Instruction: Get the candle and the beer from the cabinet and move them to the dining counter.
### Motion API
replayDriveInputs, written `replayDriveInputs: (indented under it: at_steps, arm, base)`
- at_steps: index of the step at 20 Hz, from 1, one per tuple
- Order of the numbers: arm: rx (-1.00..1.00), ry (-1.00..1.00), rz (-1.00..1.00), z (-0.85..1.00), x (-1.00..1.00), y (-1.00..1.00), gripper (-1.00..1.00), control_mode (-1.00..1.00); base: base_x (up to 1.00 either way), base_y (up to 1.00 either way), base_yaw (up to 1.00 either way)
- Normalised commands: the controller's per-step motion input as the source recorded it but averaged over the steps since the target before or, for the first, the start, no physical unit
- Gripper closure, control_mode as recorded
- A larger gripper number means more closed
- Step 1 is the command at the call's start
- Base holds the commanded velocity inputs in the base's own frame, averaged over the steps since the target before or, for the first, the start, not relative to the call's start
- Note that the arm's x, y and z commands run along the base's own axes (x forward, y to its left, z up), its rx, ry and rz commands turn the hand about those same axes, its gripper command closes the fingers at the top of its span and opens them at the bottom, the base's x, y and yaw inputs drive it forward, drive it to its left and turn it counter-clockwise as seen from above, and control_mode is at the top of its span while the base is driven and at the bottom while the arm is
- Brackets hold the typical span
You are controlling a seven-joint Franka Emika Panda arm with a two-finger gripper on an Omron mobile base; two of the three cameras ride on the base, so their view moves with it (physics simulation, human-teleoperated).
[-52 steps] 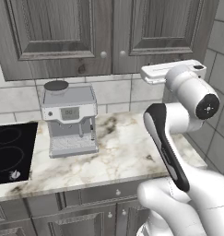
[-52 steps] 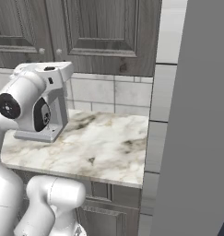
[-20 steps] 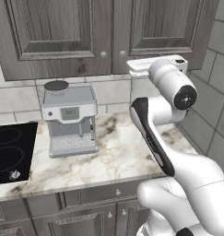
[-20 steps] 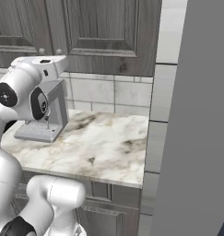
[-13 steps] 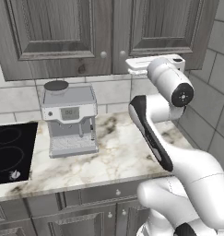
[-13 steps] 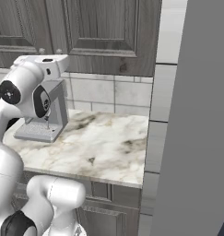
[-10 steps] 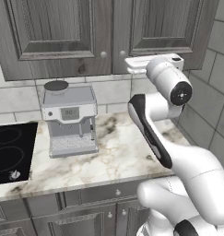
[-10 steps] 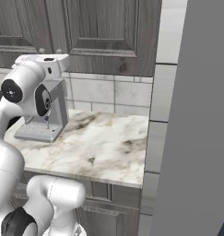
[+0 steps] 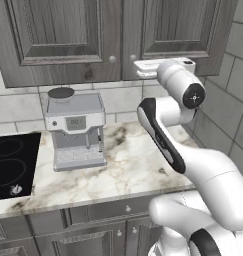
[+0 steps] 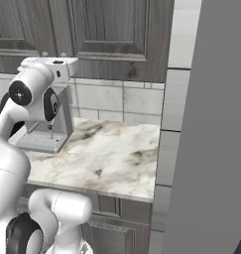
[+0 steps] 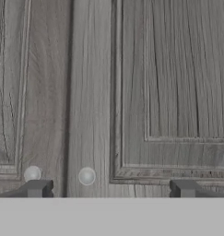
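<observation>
The cabinet (image 9: 68, 40) of dark grey-brown wood has both raised-panel doors shut, so the candle and the beer are hidden. My gripper (image 11: 111, 189) is open and empty, facing the doors from close up. Its fingertips (image 11: 37, 188) stand wide apart just below the two round knobs. The right door's knob (image 11: 87, 176) sits between the fingers, nearer the left one, and the left door's knob (image 11: 32, 174) is above the left tip. In the left base view my white hand (image 9: 160, 67) reaches the cabinet's lower edge by the knobs (image 9: 133, 58). The dining counter is out of view.
Under the cabinet, a steel coffee machine (image 9: 75, 130) stands on a marble worktop (image 9: 128, 170). A black cooktop (image 9: 13, 160) lies to its left. A tall grey panel (image 10: 216, 124) closes the right side. Low grey drawer fronts (image 9: 93, 215) run beneath.
My hand has moved left and slightly up along the cabinet's lower edge, from beside the right door toward the knobs at the seam. Its jaws stayed open.
</observation>
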Motion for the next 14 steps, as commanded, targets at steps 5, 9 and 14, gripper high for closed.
replayDriveInputs:
  at_steps: [5, 9, 14]
  arm:
    - [0.0, 0.09, 0.0, -0.05, 0.14, 0.22, -1.0, -1.0]
    - [0.0, 0.0, 0.0, -0.02, 0.18, 0.25, -1.0, -1.0]
    - [0.0, 0.06, 0.0, 0.0, 0.23, 0.17, -1.0, -1.0]
  base:
    - [0.0, 0.0, 0.0]
    - [0.0, 0.0, 0.0]
    - [0.0, 0.0, 0.0]
